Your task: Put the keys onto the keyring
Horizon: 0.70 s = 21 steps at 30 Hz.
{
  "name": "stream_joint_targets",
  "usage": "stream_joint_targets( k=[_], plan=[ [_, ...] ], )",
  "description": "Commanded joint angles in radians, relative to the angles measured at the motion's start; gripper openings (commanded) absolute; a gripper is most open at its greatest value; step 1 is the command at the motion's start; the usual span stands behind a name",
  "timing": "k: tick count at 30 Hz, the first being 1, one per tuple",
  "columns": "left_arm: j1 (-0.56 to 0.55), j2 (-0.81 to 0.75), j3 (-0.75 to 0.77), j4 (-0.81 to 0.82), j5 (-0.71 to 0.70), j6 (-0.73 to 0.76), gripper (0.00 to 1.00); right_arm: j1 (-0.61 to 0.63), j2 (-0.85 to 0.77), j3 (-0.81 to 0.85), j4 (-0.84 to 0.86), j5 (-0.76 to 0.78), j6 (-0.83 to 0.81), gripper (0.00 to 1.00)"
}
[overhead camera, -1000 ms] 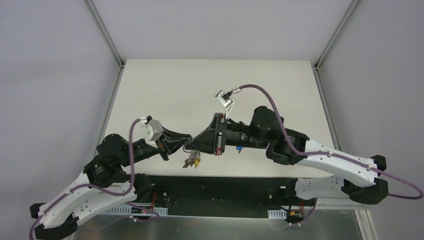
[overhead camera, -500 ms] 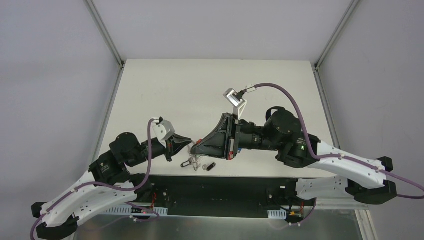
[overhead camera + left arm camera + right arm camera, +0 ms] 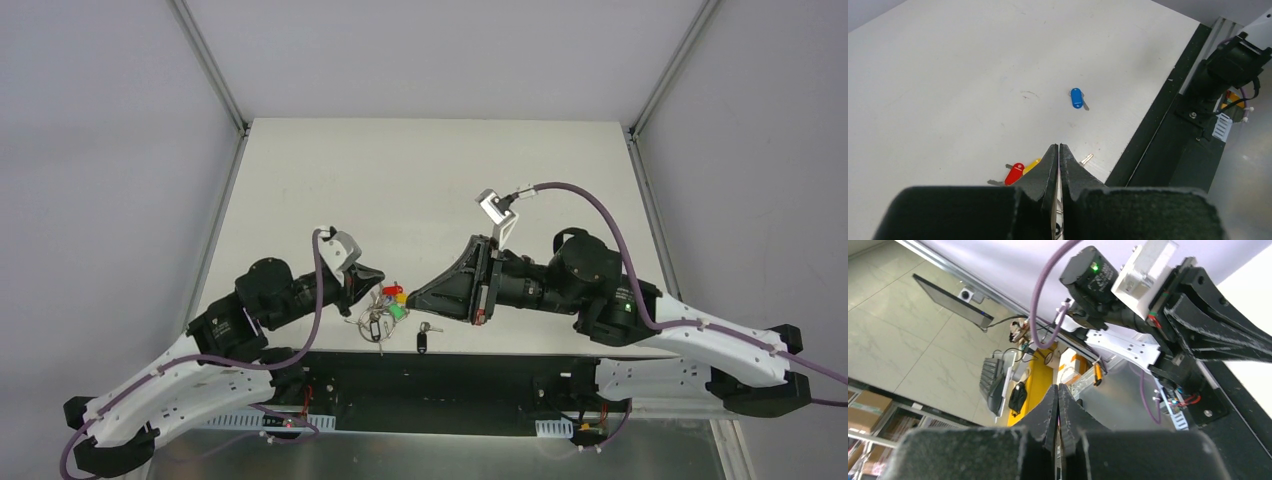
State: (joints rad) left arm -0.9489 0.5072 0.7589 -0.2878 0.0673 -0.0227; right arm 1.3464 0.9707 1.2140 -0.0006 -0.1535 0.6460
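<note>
White tabletop (image 3: 400,180), matte, with the arm bases along its near edge.

Left arm (image 3: 200,370), white links and black joints, reaches in toward the middle of the near edge. Right arm (image 3: 700,340), same build, reaches in from the other side. The two wedge-shaped heads point at each other, tips near but apart.

Left claw (image 3: 378,281): black fingers pressed together, no gap in its wrist view (image 3: 1058,162). The tip sits right at the top of the bunch. Can't tell whether it pinches the ring.

Right claw (image 3: 411,297): also closed flat, nothing visible between the fingers (image 3: 1058,400). The tip is just right of the bunch. Its wrist camera looks past the table at the left arm and the room.

Metal keyring bunch (image 3: 382,306), carrying red, yellow and green capped keys, lies on the tabletop between the two tips. The left wrist view shows the red-capped key (image 3: 1014,174) and the yellow-capped key (image 3: 1032,164) side by side just left of the fingers.

Black-headed silver key (image 3: 422,341) is loose on the tabletop near the front edge, just right of the bunch and below the right tip, apart from both claws.

Blue-capped silver key (image 3: 1076,97) is loose and flat on the tabletop, beyond the left fingers and well apart from the bunch. The top view doesn't show it.
</note>
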Motion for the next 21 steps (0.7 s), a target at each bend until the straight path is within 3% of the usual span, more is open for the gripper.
stream_joint_targets(
  k=[1,3,7,11,14,21],
  plan=[
    [-0.003,0.037,0.039,-0.024,-0.123,-0.055,0.0,0.006,-0.057,-0.033,-0.091,0.113,-0.053,0.0],
    [-0.002,0.048,0.04,-0.042,-0.166,-0.077,0.04,0.005,-0.065,-0.043,-0.157,0.146,-0.072,0.0],
    [-0.001,0.074,0.035,-0.084,-0.26,-0.141,0.19,0.001,-0.057,-0.067,-0.304,0.25,-0.102,0.24],
    [-0.001,0.102,0.03,-0.139,-0.316,-0.217,0.3,-0.011,-0.053,-0.116,-0.405,0.347,-0.105,0.36],
    [-0.001,0.128,0.016,-0.174,-0.321,-0.286,0.36,-0.02,-0.056,-0.193,-0.418,0.395,-0.104,0.47],
    [-0.001,0.152,-0.059,-0.203,-0.387,-0.459,0.52,-0.051,0.019,-0.334,-0.388,0.429,-0.11,0.61]
  ],
)
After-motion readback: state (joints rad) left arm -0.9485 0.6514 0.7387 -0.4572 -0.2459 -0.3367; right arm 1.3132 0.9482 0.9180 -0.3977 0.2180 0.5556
